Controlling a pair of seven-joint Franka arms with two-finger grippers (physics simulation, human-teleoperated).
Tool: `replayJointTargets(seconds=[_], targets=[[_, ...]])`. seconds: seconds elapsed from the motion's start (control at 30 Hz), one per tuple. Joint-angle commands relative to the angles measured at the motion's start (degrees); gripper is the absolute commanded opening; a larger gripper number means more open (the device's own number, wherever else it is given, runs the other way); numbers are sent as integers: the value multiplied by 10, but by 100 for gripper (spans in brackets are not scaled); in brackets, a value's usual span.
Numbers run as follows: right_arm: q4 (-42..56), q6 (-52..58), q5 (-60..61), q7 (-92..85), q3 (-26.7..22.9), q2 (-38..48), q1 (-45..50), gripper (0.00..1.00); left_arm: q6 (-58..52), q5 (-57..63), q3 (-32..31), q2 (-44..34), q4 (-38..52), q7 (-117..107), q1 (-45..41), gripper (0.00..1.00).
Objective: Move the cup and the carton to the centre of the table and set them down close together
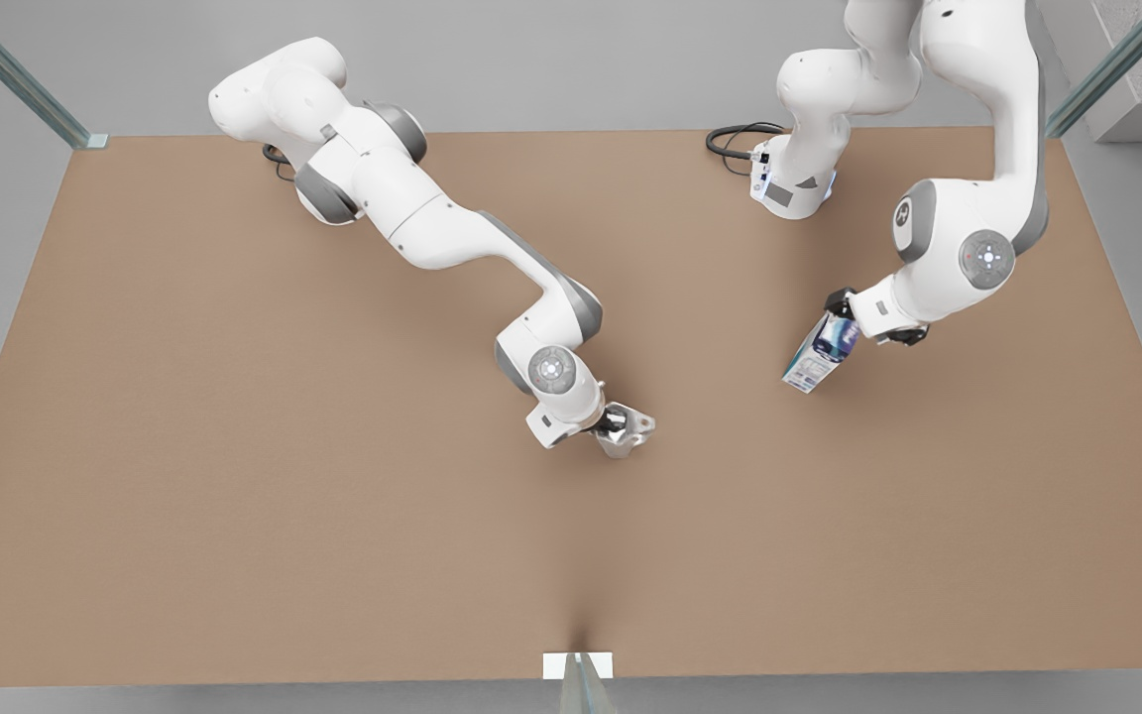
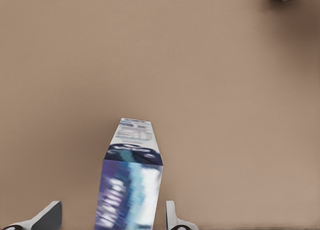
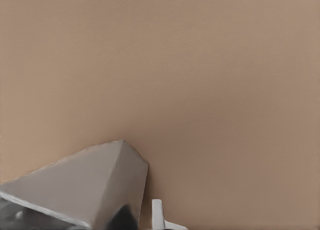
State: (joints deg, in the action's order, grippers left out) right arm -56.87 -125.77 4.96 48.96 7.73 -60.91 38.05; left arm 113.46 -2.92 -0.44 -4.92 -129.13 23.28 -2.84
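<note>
The carton (image 1: 822, 352), white and light blue with dark print, hangs tilted above the brown table (image 1: 234, 446) on the front view's right. My left gripper (image 1: 844, 322) is shut on its upper end. In the left wrist view the carton (image 2: 131, 185) juts out between the fingertips (image 2: 172, 217). Near the table's middle, my right gripper (image 1: 616, 424) is shut on the translucent grey cup (image 1: 628, 432), low over the surface. The right wrist view shows the cup (image 3: 85, 190) close up beside one fingertip (image 3: 159, 217).
Both arm bases stand at the far edge, with a black cable (image 1: 735, 139) by the one on the front view's right. Metal frame posts (image 1: 16, 74) rise at the far corners. A white bracket (image 1: 577, 665) sits at the near edge.
</note>
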Motion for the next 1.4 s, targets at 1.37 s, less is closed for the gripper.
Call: replayJointTargets(seconds=[1.37], targets=[[-329, 179, -51, -483, -78, 486, -387, 100, -53, -3, -156, 50, 95, -308, -55, 68]])
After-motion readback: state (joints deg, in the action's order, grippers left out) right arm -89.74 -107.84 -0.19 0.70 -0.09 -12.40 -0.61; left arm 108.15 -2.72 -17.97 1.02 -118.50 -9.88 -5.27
